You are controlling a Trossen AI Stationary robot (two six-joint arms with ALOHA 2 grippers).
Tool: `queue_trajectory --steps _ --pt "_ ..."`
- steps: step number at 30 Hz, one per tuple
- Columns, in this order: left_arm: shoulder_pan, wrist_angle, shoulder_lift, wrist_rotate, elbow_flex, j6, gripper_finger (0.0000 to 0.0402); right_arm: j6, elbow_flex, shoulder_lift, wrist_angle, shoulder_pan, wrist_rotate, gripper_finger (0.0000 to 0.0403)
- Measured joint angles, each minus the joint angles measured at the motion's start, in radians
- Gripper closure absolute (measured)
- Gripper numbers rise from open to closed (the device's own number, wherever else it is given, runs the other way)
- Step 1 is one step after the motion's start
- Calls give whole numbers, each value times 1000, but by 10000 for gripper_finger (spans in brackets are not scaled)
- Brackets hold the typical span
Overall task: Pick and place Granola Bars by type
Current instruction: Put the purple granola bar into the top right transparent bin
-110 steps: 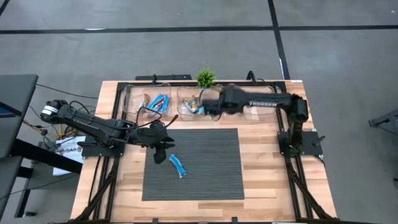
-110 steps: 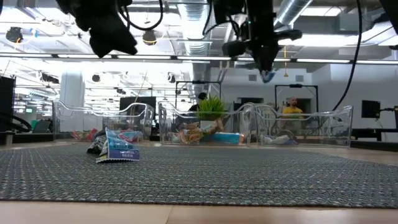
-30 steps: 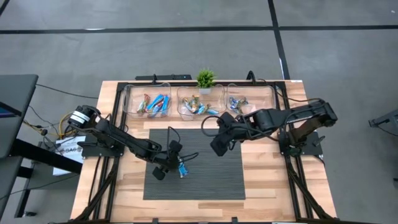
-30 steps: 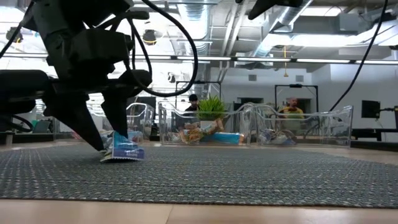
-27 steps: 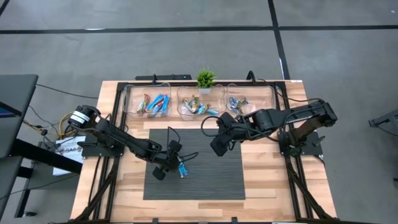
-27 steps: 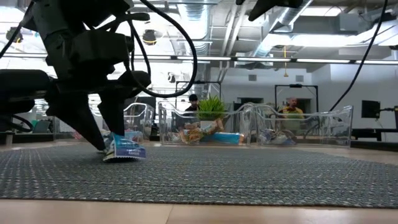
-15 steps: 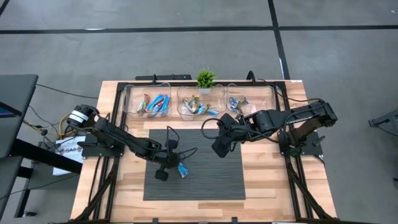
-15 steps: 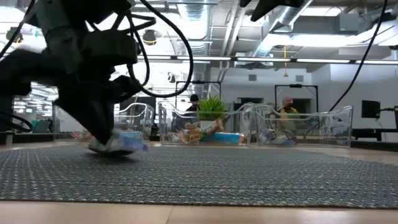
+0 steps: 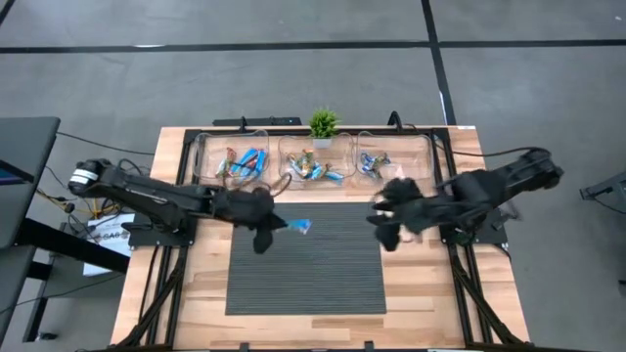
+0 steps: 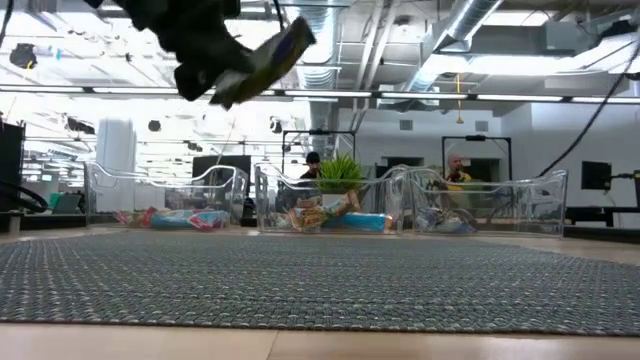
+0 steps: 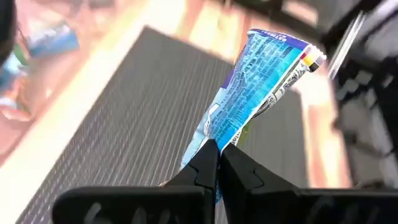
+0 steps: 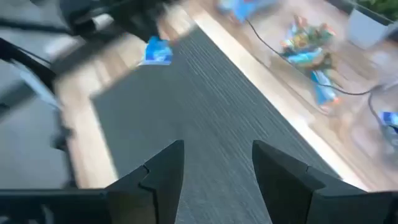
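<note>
- Progress looks near the end: mat bare, one blue bar in the air, pinched by left gripper over the mat's far-left corner.
- Left to do: drop it in a bin, likely the middle or right one.
- Right gripper hovers at the mat's right edge, jaws apart, nothing between them.
- Count: three clear bins, one plant; binned bars too small to count exactly.

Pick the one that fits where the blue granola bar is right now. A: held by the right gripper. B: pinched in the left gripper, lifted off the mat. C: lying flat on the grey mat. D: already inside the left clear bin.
B: the left gripper is shut on the blue granola bar, which is clear of the grey mat in the low view.
</note>
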Motion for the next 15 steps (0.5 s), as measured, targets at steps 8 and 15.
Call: queue_trajectory --steps 8,15 --pt "132 220 33 88 96 -74 401 -10 -457 -365 465 5 43 223" --pt "209 248 246 252 363 -133 401 -182 -684 -456 833 -81 37 223"
